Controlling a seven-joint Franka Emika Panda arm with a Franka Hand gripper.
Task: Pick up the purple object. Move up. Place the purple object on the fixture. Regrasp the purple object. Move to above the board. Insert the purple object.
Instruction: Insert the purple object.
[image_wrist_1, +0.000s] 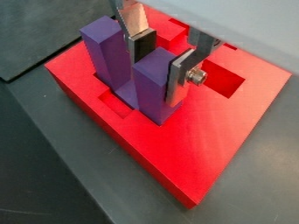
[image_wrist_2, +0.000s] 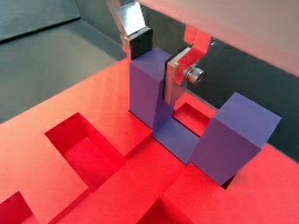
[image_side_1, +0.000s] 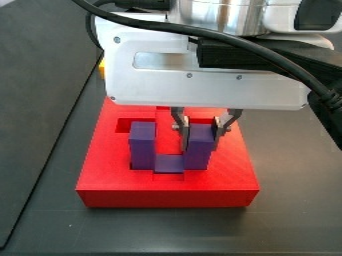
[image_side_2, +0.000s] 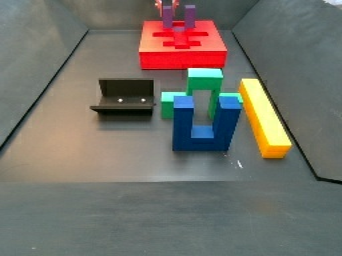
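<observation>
Wrist and side views of the insertion site. The gripper (image_wrist_1: 163, 59) stands over the board (image_wrist_1: 222, 140), its silver fingers (image_wrist_2: 179, 70) pinching one upright prong of the purple object (image_wrist_1: 135, 74), whose base sits down in a recessed cutout near the board's edge. Both wrist views show the second prong standing free beside the fingers. Only a side view shows the fixture (image_side_2: 123, 97) on the floor, well apart from the board, near the blue U-shaped block (image_side_2: 206, 123), green block (image_side_2: 202, 88) and yellow bar (image_side_2: 263, 115).
</observation>
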